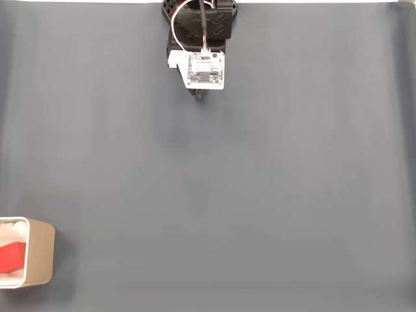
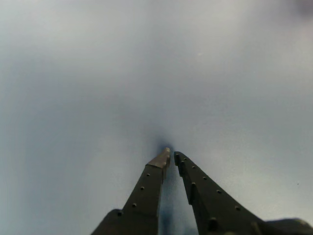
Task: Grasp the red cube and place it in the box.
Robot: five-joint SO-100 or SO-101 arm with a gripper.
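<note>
The red cube lies inside the box, a tan box with a white interior at the lower left edge of the fixed view. The arm is folded back at the top centre of that view, far from the box, with the gripper tucked under a white circuit board. In the wrist view the gripper points down at bare grey mat; its two dark fingers meet at the tips with nothing between them.
A grey mat covers the table. The arm's black base sits at the top edge of the fixed view. The box is cut off by the left edge of that view.
</note>
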